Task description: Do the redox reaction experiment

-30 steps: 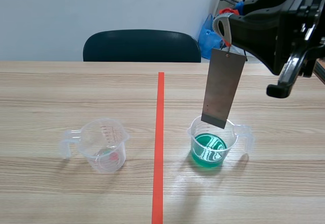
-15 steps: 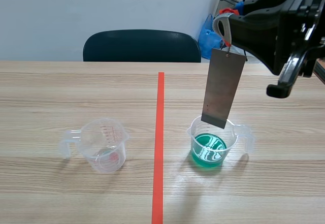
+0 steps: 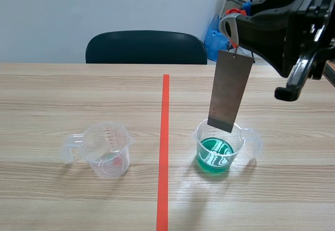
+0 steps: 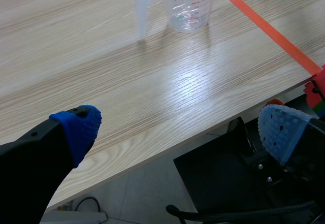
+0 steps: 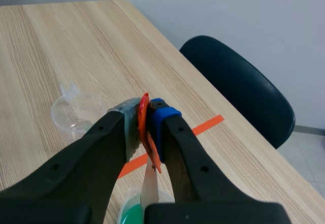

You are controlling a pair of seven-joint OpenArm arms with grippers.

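A grey metal strip (image 3: 229,90) hangs upright from a red clip (image 5: 144,128); my right gripper (image 3: 232,31) is shut on that clip, raised above the table's right half. The strip's lower end sits over a clear beaker of green liquid (image 3: 217,148), above the liquid's surface. In the right wrist view the strip (image 5: 150,186) drops below the fingers toward the green beaker (image 5: 131,215). An empty clear measuring beaker (image 3: 106,150) stands left of the orange tape line. My left gripper (image 4: 180,130) is open past the table's near edge, with the empty beaker (image 4: 187,4) well ahead of it.
A dark chair (image 3: 145,46) stands behind the table's far edge, with a blue bag (image 3: 214,36) to its right. An orange tape line (image 3: 164,147) runs down the table's middle. Black equipment lies below the table edge under my left gripper.
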